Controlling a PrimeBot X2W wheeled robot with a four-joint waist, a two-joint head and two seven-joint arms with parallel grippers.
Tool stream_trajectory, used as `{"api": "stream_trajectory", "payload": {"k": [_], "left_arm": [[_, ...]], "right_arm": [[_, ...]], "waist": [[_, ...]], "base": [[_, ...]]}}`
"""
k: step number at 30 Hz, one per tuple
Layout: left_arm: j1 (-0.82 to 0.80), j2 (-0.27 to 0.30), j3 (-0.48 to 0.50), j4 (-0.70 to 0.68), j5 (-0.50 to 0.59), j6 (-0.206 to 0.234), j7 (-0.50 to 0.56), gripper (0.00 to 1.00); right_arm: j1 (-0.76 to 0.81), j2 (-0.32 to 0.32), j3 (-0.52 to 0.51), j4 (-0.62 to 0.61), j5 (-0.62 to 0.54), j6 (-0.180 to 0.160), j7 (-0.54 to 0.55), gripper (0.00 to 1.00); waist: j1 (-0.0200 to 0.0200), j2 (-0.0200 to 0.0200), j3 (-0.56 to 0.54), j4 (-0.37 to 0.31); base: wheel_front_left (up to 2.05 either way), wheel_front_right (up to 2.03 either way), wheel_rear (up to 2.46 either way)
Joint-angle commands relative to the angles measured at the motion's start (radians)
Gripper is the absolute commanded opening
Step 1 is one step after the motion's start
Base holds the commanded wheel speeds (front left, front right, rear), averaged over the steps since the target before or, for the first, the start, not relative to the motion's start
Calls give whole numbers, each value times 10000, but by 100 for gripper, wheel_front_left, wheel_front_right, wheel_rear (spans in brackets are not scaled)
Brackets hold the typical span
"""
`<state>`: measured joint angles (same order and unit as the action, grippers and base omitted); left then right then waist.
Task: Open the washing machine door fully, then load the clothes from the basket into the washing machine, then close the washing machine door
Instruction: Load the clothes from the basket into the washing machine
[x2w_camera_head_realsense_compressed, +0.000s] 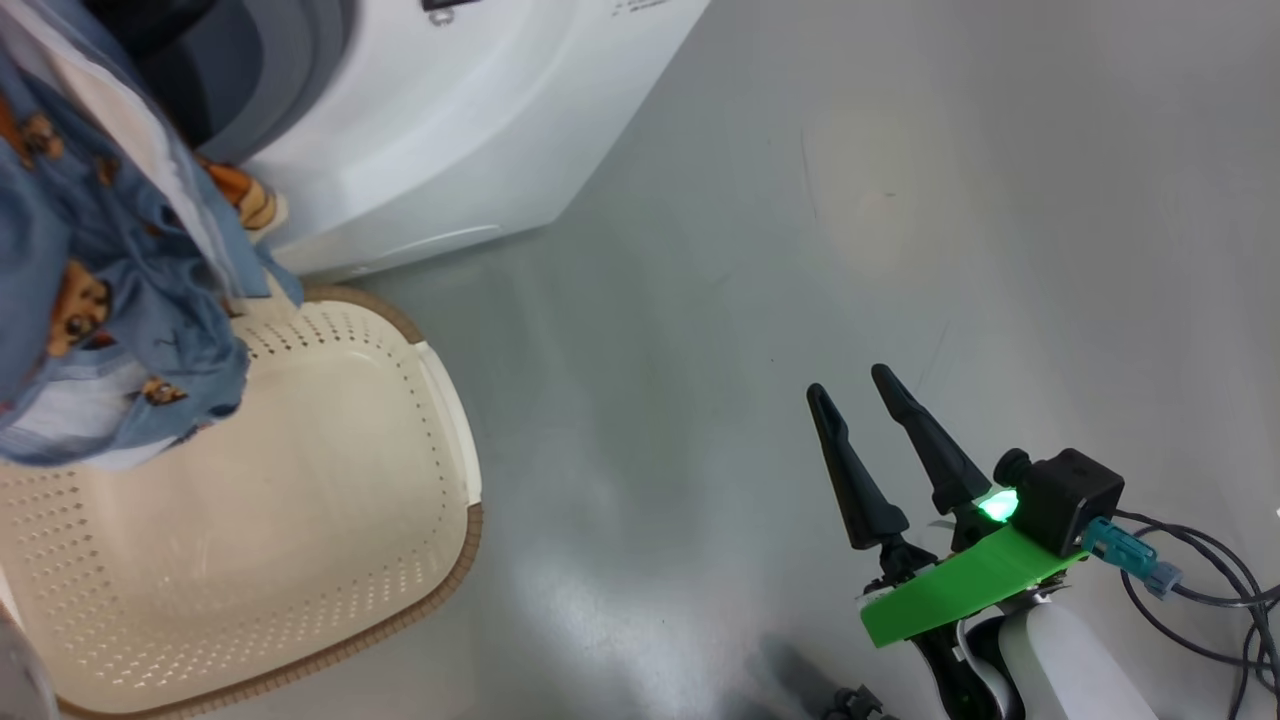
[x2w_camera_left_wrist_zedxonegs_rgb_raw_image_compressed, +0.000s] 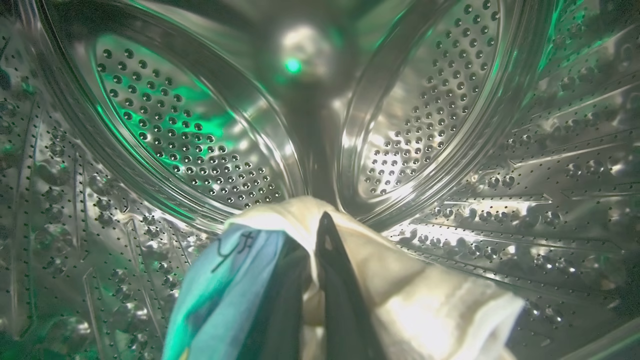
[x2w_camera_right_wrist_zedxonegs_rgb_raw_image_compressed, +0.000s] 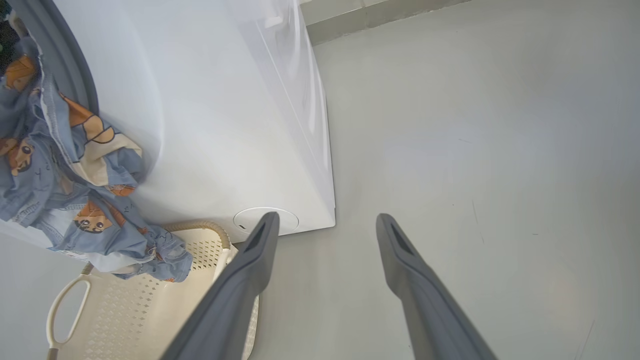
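Head view: my right claw (x2w_camera_head_realsense_compressed: 848, 380) sits at the lower right above the grey floor (x2w_camera_head_realsense_compressed: 900, 200), its two dark fingers spread wide and empty. Behind them are a green bracket (x2w_camera_head_realsense_compressed: 950, 590), a glowing green light and black cables (x2w_camera_head_realsense_compressed: 1220, 590). At the upper left stands the white washer (x2w_camera_head_realsense_compressed: 470, 130); fine print at its top edge is too small for me to read. The clothes (x2w_camera_head_realsense_compressed: 120, 300), blue fabric with orange-brown cartoon animals, hang out of the washer's mouth and down over one end of the cream basket (x2w_camera_head_realsense_compressed: 300, 520), which stands on the floor just beside the washer's base. Left wrist view: I am looking into the steel drum (x2w_camera_left_wrist_zedxonegs_rgb_raw_image_compressed: 475, 100), its wall dotted with holes and tinted by green light. My left claw (x2w_camera_left_wrist_zedxonegs_rgb_raw_image_compressed: 317, 235) is clamped tight on the clothes, cream cloth on one side and blue fabric on the other. The blue carries a thin black squiggle that I cannot read as writing. Right wrist view: the right claw's fingers rise well apart over the floor. The washer's white front is at the upper left, with a round cap (x2w_camera_right_wrist_zedxonegs_rgb_raw_image_compressed: 287, 220) low on it; I can make out no lettering there. The clothes drape from the grey gasket (x2w_camera_right_wrist_zedxonegs_rgb_raw_image_compressed: 65, 65) down onto the basket's rim, near its looped handle (x2w_camera_right_wrist_zedxonegs_rgb_raw_image_compressed: 62, 310).
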<state>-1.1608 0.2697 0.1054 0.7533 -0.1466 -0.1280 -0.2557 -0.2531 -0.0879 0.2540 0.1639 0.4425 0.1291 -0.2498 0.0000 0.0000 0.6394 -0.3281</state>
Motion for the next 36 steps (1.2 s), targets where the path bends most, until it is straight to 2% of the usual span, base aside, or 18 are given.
{"api": "stream_trajectory", "payload": {"k": [1,8,18,29,30,31,32,33,34,35,36], "left_arm": [[-337,522,144,-185,113,16,-61,0],[-990,619,108,-123,288,35,-61,0],[-1218,573,217,-796,436,56,-61,0],[-1265,583,-142,522,792,116,-61,0],[-1293,576,-166,657,806,135,-61,7],[-1293,576,-166,657,806,135,-61,7],[-1320,575,-200,793,833,157,-61,33],[-1353,566,-235,908,853,169,-61,47],[-1381,564,-266,1005,872,182,-61,66],[-1407,561,-295,1156,888,200,-61,91],[-1448,550,-321,1270,896,214,-61,100]], "right_arm": [[-64,16,286,-176,71,16,-120,100],[-117,57,365,-142,99,16,-120,100],[-175,24,400,-139,103,16,-120,100],[-127,46,505,-47,128,16,-120,100],[-122,48,511,-40,132,16,-120,100],[-122,48,511,-40,132,16,-120,100],[-115,51,517,-33,132,16,-120,100],[-105,54,523,-30,132,16,-120,100],[-96,56,528,-27,132,16,-120,100],[-85,57,532,-23,134,16,-120,100],[-75,56,537,-18,137,16,-120,100]], "waist": [[0,0,177,-94],[0,0,351,-92],[0,0,457,-116],[0,0,290,-75],[0,0,258,-76],[0,0,258,-76],[0,0,224,-76],[0,0,192,-76],[0,0,160,-78],[0,0,125,-80],[0,0,95,-83]], "base": [[0,0,0],[0,0,0],[0,0,0],[0,0,0],[0,0,0],[0,0,0],[0,0,0],[0,0,0],[0,0,0],[0,0,0],[0,0,0]]}}
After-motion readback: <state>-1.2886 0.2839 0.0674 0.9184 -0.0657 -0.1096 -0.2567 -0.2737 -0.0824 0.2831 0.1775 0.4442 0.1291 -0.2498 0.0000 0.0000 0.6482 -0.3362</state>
